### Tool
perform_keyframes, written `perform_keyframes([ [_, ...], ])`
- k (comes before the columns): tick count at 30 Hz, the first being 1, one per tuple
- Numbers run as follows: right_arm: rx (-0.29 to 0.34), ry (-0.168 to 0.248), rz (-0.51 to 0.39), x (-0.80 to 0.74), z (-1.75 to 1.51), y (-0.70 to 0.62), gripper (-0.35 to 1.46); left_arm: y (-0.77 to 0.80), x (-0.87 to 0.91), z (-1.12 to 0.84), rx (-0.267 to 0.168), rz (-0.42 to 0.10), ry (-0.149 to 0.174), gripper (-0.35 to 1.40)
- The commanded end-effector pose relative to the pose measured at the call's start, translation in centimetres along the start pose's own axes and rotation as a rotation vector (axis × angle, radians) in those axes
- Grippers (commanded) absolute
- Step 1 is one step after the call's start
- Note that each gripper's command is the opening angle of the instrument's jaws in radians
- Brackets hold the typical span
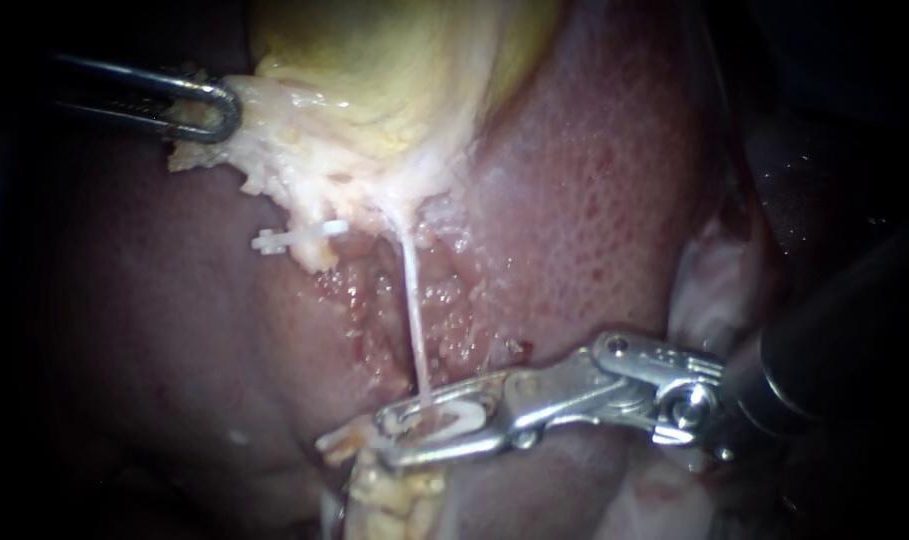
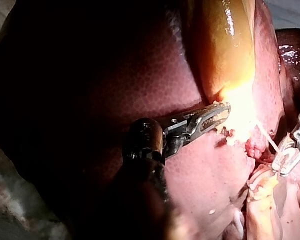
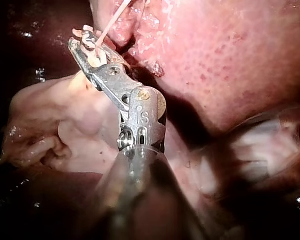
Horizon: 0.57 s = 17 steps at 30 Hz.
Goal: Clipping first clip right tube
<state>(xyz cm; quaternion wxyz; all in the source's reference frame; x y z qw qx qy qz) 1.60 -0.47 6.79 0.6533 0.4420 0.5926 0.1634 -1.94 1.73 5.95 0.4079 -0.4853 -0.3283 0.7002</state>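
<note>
Two instruments reach in: my left instrument [image 1: 224, 110], level from the left, clamps the gallbladder [image 1: 374, 70], while my right instrument [image 1: 388, 434], entering low, grips a clip [image 1: 460, 412] astride the right tube [image 1: 412, 310].

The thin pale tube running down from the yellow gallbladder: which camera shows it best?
The endoscope view: the thin pale tube shows whole, from the yellow gallbladder down to the white clip held by my right instrument. The right wrist view catches only a short stretch near that clip.
</note>
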Motion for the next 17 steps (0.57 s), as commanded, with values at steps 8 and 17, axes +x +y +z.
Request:
perform_keyframes([
  [8,-0.001,-0.002,0.030,-0.02,-0.02,0.00,-0.35,0.00,0.00,0.00,0.000,0.000,0.000,-0.35],
  [17,-0.002,-0.002,0.030,-0.02,-0.01,0.00,-0.35,-0.01,0.00,0.01,0.000,0.000,0.000,-0.35],
])
